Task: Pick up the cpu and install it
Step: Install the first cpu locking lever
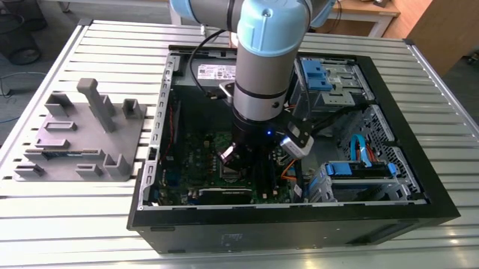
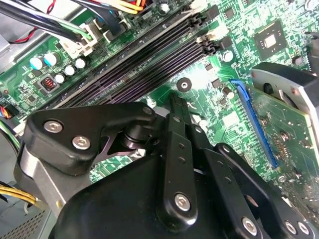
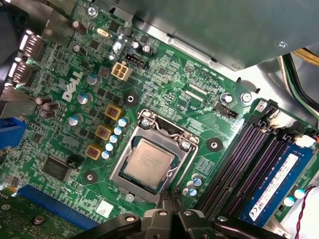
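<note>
Black tool low over the green motherboard, thin fingertips pressed together with nothing between them, tips just beside one corner of the rectangular metal socket frame. Hard to tell whether touching the frame or hanging just above it. In the second wrist view, same tool seen from behind, its black linkage covering much of the board below.

Small square silver-grey cpu lying flat inside that frame, free of the tool; frame apparently around it, latch state not clear.

Beside the socket, dark purple memory slots, one carrying a blue memory module, partly cut off by the picture edge.

In the exterior view, grey and light-blue robot arm reaching down into the open black computer case, partly hiding the socket. Case lying on the slatted metal desk; grey plastic block-studded tray near the desk's edge at the exterior view's left, well apart from the arm.
</note>
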You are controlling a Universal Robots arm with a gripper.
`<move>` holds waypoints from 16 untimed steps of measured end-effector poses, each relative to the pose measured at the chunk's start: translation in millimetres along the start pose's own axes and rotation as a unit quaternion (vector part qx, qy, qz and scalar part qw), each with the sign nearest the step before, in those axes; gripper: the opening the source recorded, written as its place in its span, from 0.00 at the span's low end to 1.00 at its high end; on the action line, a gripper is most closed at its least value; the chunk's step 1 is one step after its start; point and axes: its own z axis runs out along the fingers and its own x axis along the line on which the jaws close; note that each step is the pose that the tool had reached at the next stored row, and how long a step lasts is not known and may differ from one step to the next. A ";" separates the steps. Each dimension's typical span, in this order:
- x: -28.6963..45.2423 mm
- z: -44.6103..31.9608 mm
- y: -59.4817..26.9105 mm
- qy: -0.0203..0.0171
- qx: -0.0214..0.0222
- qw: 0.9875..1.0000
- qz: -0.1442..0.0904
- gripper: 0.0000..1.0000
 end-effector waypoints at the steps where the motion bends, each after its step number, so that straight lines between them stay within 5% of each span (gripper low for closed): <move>1: -0.2 0.5 -0.1 0.000 0.000 1.000 0.000 0.11; 16: -2.9 4.6 -0.9 0.000 0.000 1.000 0.000 0.11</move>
